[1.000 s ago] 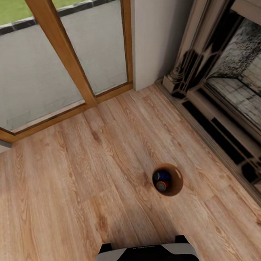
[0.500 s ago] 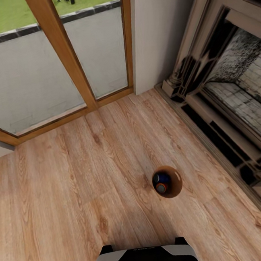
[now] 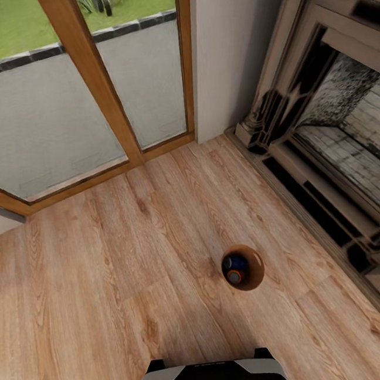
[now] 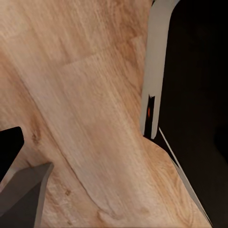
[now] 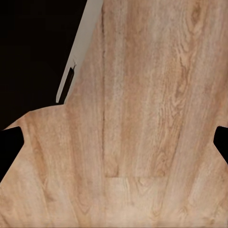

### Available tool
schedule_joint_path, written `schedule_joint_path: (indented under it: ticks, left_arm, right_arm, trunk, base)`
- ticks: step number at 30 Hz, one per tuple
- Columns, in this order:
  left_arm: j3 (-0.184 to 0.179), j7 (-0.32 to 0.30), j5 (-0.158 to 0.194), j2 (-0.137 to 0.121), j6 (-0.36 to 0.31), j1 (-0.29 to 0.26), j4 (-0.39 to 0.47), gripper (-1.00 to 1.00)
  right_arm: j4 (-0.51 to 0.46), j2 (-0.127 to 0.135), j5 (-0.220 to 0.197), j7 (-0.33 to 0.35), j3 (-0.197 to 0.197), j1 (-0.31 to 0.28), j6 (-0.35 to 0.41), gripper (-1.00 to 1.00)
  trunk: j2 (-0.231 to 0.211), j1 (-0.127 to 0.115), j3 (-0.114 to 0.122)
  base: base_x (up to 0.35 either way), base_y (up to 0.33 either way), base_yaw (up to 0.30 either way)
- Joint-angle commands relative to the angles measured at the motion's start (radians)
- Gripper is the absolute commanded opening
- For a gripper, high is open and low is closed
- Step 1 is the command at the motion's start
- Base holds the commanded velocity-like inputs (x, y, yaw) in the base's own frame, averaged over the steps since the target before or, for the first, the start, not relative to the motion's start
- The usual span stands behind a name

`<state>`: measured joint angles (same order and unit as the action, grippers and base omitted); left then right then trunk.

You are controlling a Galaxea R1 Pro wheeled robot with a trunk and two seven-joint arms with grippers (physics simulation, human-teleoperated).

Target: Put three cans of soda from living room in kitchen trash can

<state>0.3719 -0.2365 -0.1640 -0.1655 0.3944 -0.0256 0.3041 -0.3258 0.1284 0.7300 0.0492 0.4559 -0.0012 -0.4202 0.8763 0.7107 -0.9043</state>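
The tash can (image 3: 253,263), a small round bin with a copper-brown inside, stands on the wood floor in the head view, ahead of my base and slightly right. Inside it lie a dark blue can of soda (image 3: 236,262) and an orange can of soda (image 3: 235,277), touching each other. In the right wrist view my right gripper (image 5: 114,141) hangs open over bare floorboards, its dark fingertips (image 5: 9,145) at the picture's edges. In the left wrist view my left gripper (image 4: 114,147) is open beside my base, holding nothing, with one dark fingertip (image 4: 9,147) showing.
Wood-framed glass doors (image 3: 91,77) stand ahead on the left, with a white wall section (image 3: 226,44) beside them. A brick-lined fireplace (image 3: 337,138) with a stepped hearth runs along the right. My black base (image 3: 211,379) is at the near edge. Wood floor (image 3: 105,270) spreads left of the bin.
The whole head picture has slid down a little, bringing more of the lawn outside into sight, so the camera moved. The bin and the cans in it stay put.
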Motion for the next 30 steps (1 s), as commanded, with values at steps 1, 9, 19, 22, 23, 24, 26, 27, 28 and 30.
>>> schedule_joint_path:
  ticks: [1, 9, 19, 22, 23, 24, 26, 27, 28, 30]
  left_arm:
    - [-0.002, 0.001, -0.002, 0.000, 0.000, 0.000, 0.000, 1.00]
    - [-0.015, 0.046, -0.091, 0.025, -0.001, -0.002, -0.002, 1.00]
    - [-0.018, 0.097, -0.140, 0.064, 0.000, -0.002, -0.069, 1.00]
    - [-0.018, 0.100, -0.149, 0.066, 0.001, -0.002, -0.108, 1.00]
    - [-0.019, 0.100, -0.155, 0.067, 0.001, -0.002, -0.126, 1.00]
    - [-0.018, 0.100, -0.158, 0.067, 0.001, -0.002, -0.132, 1.00]
    - [-0.019, 0.101, -0.162, 0.067, 0.002, -0.002, -0.142, 1.00]
    - [-0.019, 0.101, -0.164, 0.067, 0.002, -0.002, -0.145, 1.00]
    - [-0.019, 0.101, -0.165, 0.067, 0.003, -0.002, -0.149, 1.00]
    - [-0.019, 0.101, -0.167, 0.067, 0.004, -0.002, -0.153, 1.00]
  right_arm:
    - [0.002, -0.001, 0.000, 0.000, 0.000, 0.000, 0.000, 1.00]
    - [0.018, -0.003, -0.001, -0.002, 0.000, -0.001, 0.000, 1.00]
    - [0.089, -0.022, -0.014, -0.008, 0.001, -0.002, 0.007, 1.00]
    - [0.131, -0.033, -0.016, -0.009, 0.004, -0.004, 0.011, 1.00]
    - [0.140, -0.035, -0.016, -0.009, 0.006, -0.004, 0.012, 1.00]
    - [0.145, -0.035, -0.016, -0.009, 0.006, -0.005, 0.012, 1.00]
    - [0.157, -0.036, -0.016, -0.009, 0.007, -0.005, 0.012, 1.00]
    - [0.162, -0.037, -0.016, -0.009, 0.008, -0.005, 0.011, 1.00]
    - [0.166, -0.037, -0.016, -0.009, 0.008, -0.005, 0.010, 1.00]
    - [0.173, -0.037, -0.017, -0.009, 0.010, -0.005, 0.009, 1.00]
  trunk:
    - [-0.007, -0.004, 0.005]
    - [-0.063, -0.035, 0.042]
    - [-0.133, -0.073, 0.089]
    - [-0.154, -0.084, 0.103]
    - [-0.161, -0.088, 0.107]
    - [-0.168, -0.092, 0.112]
    - [-0.182, -0.100, 0.121]
    - [-0.189, -0.104, 0.126]
    - [-0.196, -0.107, 0.130]
    - [-0.210, -0.115, 0.140]
  base:
    - [0.000, 0.000, 0.000]
    - [0.000, 0.000, 0.000]
    - [0.000, 0.000, 0.000]
    - [0.000, 0.000, 0.000]
    - [0.000, 0.000, 0.000]
    - [0.000, 0.000, 0.000]
    - [0.000, 0.000, 0.000]
    - [0.000, 0.000, 0.000]
    - [0.000, 0.000, 0.000]
    - [0.000, 0.000, 0.000]
